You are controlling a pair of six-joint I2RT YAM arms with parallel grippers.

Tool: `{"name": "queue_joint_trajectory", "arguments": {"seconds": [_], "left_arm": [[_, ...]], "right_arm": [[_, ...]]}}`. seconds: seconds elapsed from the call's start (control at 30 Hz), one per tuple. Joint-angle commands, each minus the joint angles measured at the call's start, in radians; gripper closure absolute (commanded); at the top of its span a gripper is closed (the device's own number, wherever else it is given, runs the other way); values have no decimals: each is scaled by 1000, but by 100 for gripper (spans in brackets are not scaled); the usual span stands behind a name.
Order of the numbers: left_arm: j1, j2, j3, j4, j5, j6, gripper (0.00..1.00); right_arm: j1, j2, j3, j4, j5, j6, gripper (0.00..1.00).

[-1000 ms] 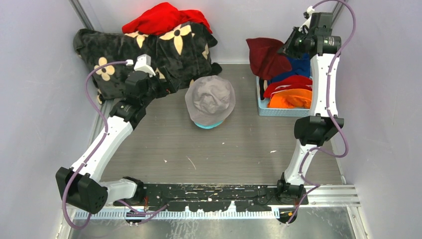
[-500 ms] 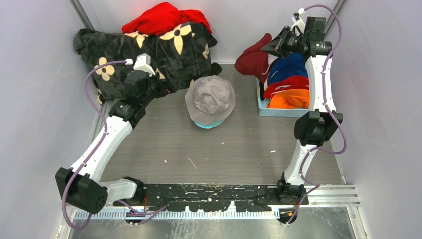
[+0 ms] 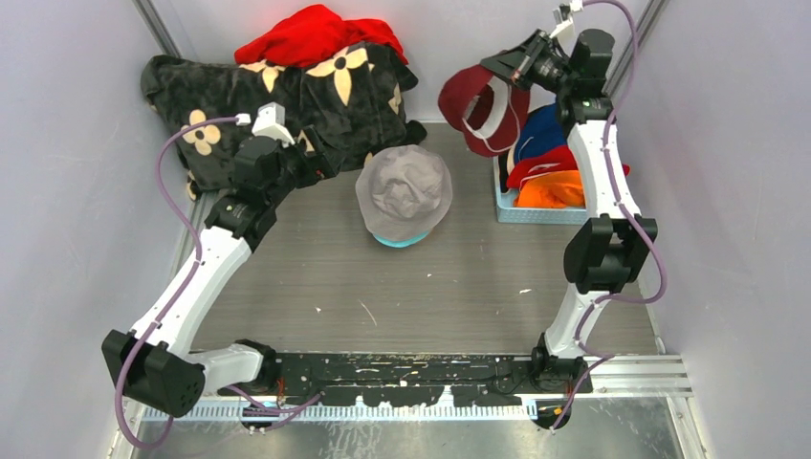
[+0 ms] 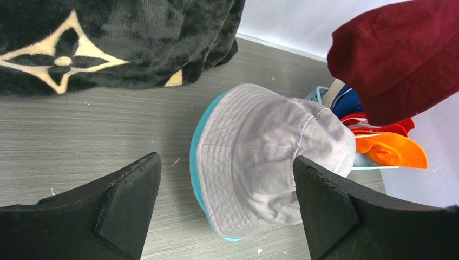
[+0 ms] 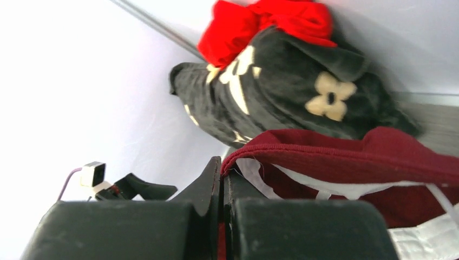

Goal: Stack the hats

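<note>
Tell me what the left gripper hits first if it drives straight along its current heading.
Most likely the grey hat, centred between the fingers of the open left gripper in the wrist view, atop the teal hat. Only bare table lies before it; depth is unclear.

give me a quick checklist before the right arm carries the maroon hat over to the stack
1. Grip: right pincer shut on the maroon hat at its brim: ok.
2. Maroon hat out of the basket: ok, it hangs in the air.
3. Stack ready: grey hat sits on the teal hat: ok.
4. Left pincer open and apart from the stack: ok.
5. Maroon hat's opening facing down: not ok, it hangs sideways with its lining showing.
</note>
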Motion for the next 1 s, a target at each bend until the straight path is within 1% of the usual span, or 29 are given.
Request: {"name": "queue_joint_trajectory", "arguments": {"seconds": [0.0, 0.2, 0.33, 0.53, 0.67, 0.77, 0.97], "left_arm": [[0, -61, -4, 37, -9, -1, 9], [0, -93, -17, 29, -26, 11, 9], [1, -115, -28, 27, -32, 18, 9], [0, -157, -33, 15, -48, 30, 9], [2, -196, -18, -9, -72, 44, 8], [3, -229, -10, -28, -86, 56, 8], [5, -277, -14, -54, -107, 73, 8]], "right_arm": [[78, -37, 21, 302, 1, 106, 99], [154, 11, 56, 435, 69, 143, 99], [211, 87, 128, 538, 71, 198, 99], [292, 207, 233, 738, 78, 287, 99], [340, 281, 300, 811, 80, 324, 99], [373, 308, 310, 867, 83, 343, 99], [443, 335, 302, 924, 69, 357, 99]]}}
